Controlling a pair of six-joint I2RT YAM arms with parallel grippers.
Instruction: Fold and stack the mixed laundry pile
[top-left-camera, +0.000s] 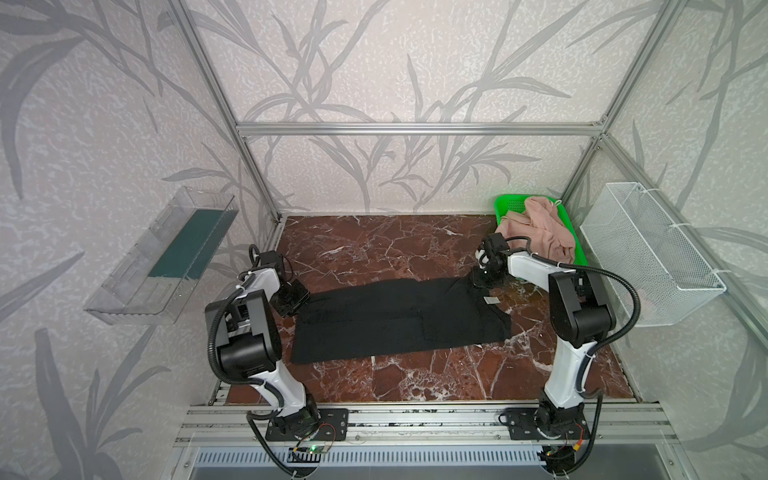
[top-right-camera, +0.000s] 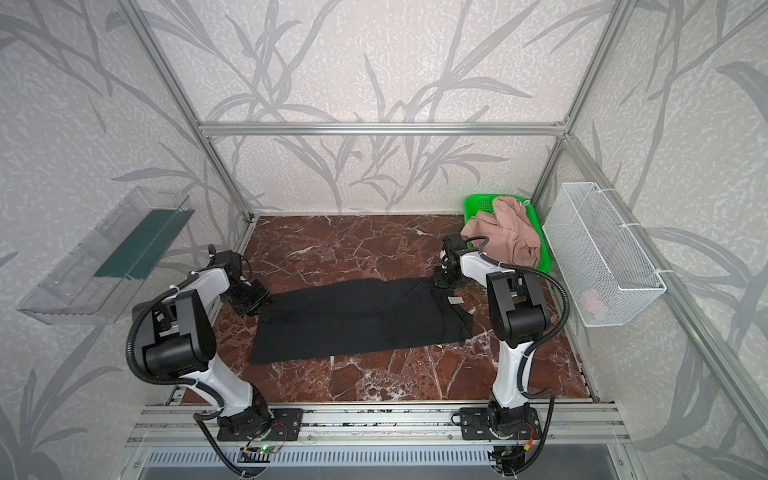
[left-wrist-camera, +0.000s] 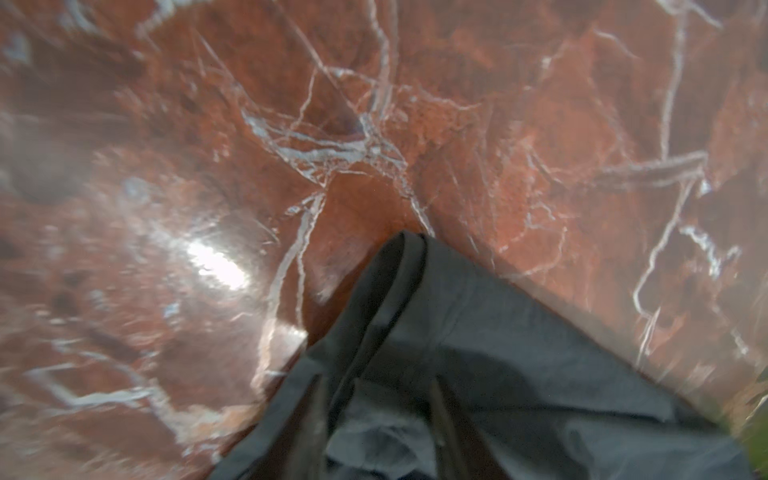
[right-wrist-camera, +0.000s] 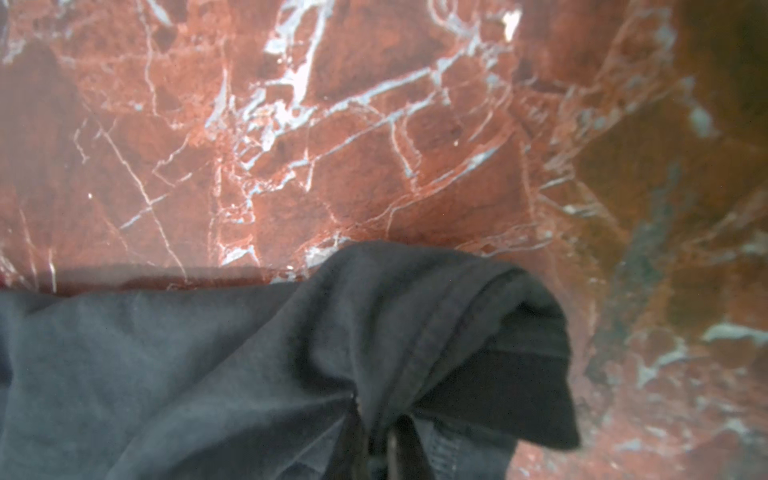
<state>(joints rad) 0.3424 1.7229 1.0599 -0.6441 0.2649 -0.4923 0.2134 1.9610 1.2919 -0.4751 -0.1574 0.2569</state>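
At the left end of the black T-shirt (top-left-camera: 395, 320), the left gripper (top-left-camera: 296, 300) has its jaws part closed around a bunched corner; whether they truly pinch it I cannot tell. The shirt lies spread across the middle of the surface (top-left-camera: 374, 249). At its far right corner the right gripper (top-left-camera: 478, 281) has jaws clamped tight on gathered cloth. Beyond the shirt's right end, dusty-pink shorts (top-left-camera: 536, 232) sit in the green basket (top-left-camera: 505, 205). If the left hold is loose, lifting would likely drop that corner and skew the fold
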